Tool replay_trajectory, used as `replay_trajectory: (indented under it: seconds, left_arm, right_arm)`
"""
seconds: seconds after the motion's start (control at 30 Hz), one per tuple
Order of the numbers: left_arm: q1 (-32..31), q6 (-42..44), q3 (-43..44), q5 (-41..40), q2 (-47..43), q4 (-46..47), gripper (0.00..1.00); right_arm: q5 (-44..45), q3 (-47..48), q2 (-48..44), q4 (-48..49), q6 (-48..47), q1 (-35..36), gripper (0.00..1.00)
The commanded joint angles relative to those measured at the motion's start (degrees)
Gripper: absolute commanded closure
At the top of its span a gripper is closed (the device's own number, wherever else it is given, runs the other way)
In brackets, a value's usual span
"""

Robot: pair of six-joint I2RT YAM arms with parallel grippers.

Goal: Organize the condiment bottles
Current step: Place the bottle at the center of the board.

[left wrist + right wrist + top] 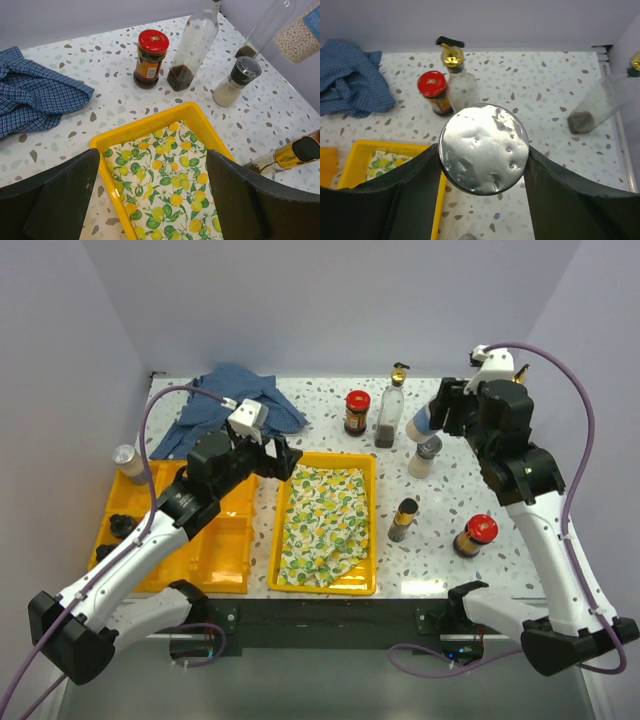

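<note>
My right gripper (438, 420) is shut on the blue-labelled white bottle (419, 424) and holds it above the table at the back right; its silver end (484, 148) sits between the fingers (415, 175). My left gripper (287, 459) is open and empty above the far left corner of the lemon-cloth tray (150, 123). On the table stand a red-lidded jar (357, 412), a glass bottle with a gold pourer (391, 406), a grey-capped shaker (425, 456), a gold-necked bottle (403, 519) and a second red-lidded jar (475, 535). Another clear bottle (600, 102) shows near the right wall.
A yellow compartment tray (225, 550) at the left holds a grey-capped shaker (128, 462) and dark-capped items (121, 525). A lemon-print cloth (322, 525) lines the middle tray. A blue checked cloth (232, 405) lies at the back left. Walls close in the back and sides.
</note>
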Motion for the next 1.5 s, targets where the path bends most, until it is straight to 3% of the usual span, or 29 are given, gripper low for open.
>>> replay_trajectory:
  seconds: [0.0,0.27,0.57,0.9,1.47]
  left_arm:
    - [-0.2,1.4,-0.1,-4.5,-3.1,1.2,0.07]
    - [0.0,1.4,-3.7,-18.4,-14.9,4.1,0.07]
    - [1.3,0.8,-10.8,-27.1,-28.5,11.9,0.07]
    - [3.2,-0.8,-12.0,-29.9,-30.7,12.0,0.07]
    - [3.2,-0.7,-12.0,-30.8,-30.9,12.1,0.07]
  right_arm:
    - [-3.0,1.8,0.9,5.5,1.8,7.5,0.79]
    - [2.9,8.2,13.6,12.2,1.4,23.0,0.80]
    - [2.0,23.3,36.7,22.2,-0.9,31.0,0.81]
    - [4.7,45.2,60.1,22.7,-6.6,34.4,0.80]
    - [9.2,34.8,65.5,32.2,-9.4,34.9,0.76]
